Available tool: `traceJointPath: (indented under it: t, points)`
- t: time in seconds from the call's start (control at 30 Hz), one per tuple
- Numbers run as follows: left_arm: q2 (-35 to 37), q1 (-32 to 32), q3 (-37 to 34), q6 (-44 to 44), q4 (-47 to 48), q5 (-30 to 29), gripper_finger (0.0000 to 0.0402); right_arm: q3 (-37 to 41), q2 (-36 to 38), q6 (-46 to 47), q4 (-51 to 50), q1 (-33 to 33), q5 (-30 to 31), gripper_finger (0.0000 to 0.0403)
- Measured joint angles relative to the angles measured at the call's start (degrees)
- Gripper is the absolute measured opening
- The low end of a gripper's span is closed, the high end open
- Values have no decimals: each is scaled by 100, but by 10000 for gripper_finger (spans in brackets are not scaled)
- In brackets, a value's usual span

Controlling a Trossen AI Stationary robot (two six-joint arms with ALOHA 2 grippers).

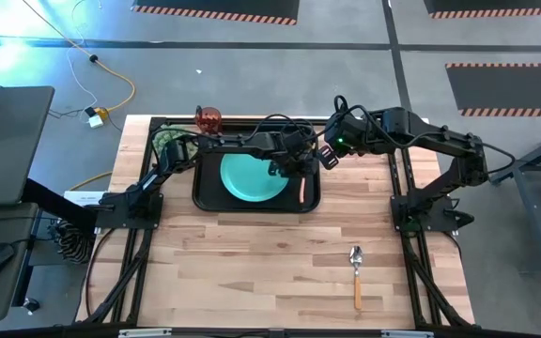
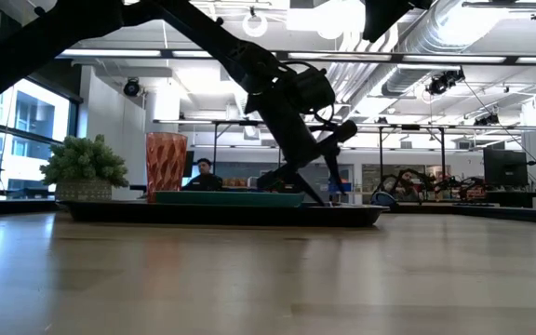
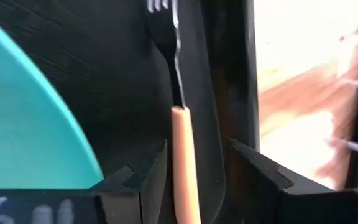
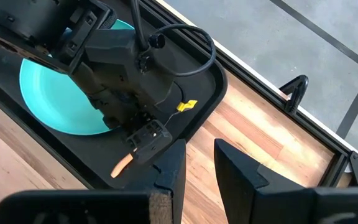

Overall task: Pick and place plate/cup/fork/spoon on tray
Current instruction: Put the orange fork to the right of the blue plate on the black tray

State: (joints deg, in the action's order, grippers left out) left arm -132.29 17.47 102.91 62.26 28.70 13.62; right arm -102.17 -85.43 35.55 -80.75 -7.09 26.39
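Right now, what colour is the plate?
Teal: the plate shows best in the high view.

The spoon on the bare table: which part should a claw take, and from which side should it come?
Take the spoon at the middle of its wooden handle, coming straight down from above. It lies flat and alone on the table, bowl pointing toward the tray, so the fingers should close across the slim handle.

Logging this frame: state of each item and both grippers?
plate: flat in the tray.
fork: in the tray beside the plate, between the left gripper's open fingers.
tray: on the table.
cup: upright, in the tray.
spoon: flat on the table, not yet placed.
right gripper: open, empty, beside the tray.
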Motion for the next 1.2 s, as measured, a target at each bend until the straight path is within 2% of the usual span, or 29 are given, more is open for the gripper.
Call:
traceJointPath:
  t: [0.13,0.37,0.57,0.93,1.2]
  points:
    - [3,15,0,-39,-35,187,156,0,1,0,0,0,0,76]
    - [231,57,2,-126,69,71,156,0,0,0,-2,0,-1,76]
    - [472,90,8,-325,-219,75,156,0,-2,-70,-2,0,-59,76]
    - [1432,55,4,-1252,-29,88,156,-41,0,-593,124,0,-198,76]
    - [2168,90,4,-1702,385,-218,156,-517,15,-956,135,0,-200,76]
